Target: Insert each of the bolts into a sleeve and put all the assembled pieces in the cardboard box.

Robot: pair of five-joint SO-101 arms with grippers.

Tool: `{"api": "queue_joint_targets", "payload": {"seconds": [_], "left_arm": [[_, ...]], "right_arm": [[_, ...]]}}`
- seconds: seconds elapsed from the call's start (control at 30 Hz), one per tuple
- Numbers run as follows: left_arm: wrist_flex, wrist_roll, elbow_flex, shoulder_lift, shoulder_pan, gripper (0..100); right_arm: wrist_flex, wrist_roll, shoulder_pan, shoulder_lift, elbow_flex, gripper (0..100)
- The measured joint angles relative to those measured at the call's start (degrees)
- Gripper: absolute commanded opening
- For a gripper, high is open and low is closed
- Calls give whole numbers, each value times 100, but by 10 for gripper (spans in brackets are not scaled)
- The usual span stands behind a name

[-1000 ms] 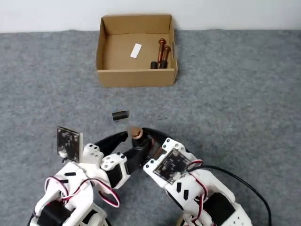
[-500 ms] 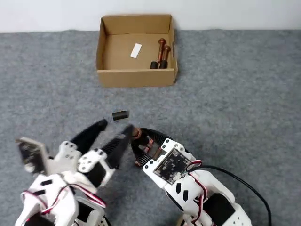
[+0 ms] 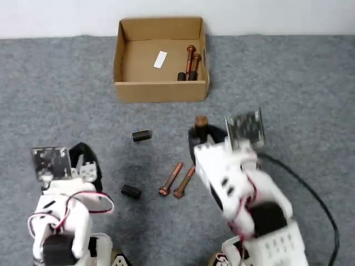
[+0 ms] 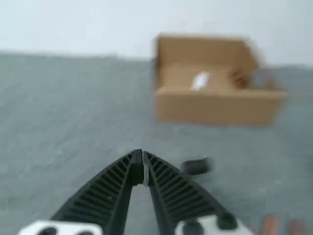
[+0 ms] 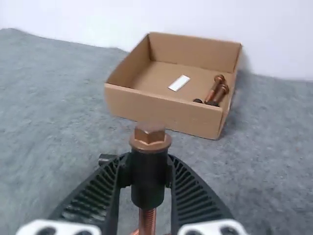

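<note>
At 12 o'clock in the high view stands the box [image 3: 161,90]; inside it, along the 3 o'clock wall, lie two pieces [image 3: 191,64], each a bolt in a sleeve, and near the middle lies a white label [image 3: 160,59]. On the carpet [image 3: 288,83], close to the centre, lies the first sleeve [image 3: 142,136]; the second sleeve [image 3: 131,192] lies at 6 o'clock from it, well apart. Two bare bolts [image 3: 171,178] lie side by side at 3 o'clock from the second sleeve, slanted, near it but not touching it. The right gripper [image 3: 201,137] is at 3 o'clock from the first sleeve, between the bare bolts and the box; its jaws hold a sleeved bolt [image 3: 201,121]. The left gripper [image 3: 84,152] is at 8 o'clock, well apart from all the parts; from above I cannot tell how its jaws stand.

From the left wrist, the left gripper [image 4: 143,169] has its jaws pressed together with nothing between them; a sleeve [image 4: 195,166] lies on the carpet near the tips, and the box [image 4: 215,105] stands farther off.

From the right wrist, the right gripper [image 5: 148,164] clamps the black sleeve of the sleeved bolt [image 5: 150,138]; the copper head sits on one end of the sleeve, toward the box, and the shank comes out of the other end. Beyond it stands the box [image 5: 166,110] with the two pieces [image 5: 215,90] and the label [image 5: 179,82] inside.
</note>
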Motion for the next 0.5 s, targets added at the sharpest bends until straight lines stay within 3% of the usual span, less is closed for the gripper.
{"api": "queue_joint_targets", "payload": {"seconds": [0.23,0.5], "left_arm": [[-615,-316,668,18,-1152,5],[-642,-316,668,44,-1266,5]], "right_arm": [[-387,-18,273,3420,-2567,8],[-1310,255,299,6769,-5266,9]]}}
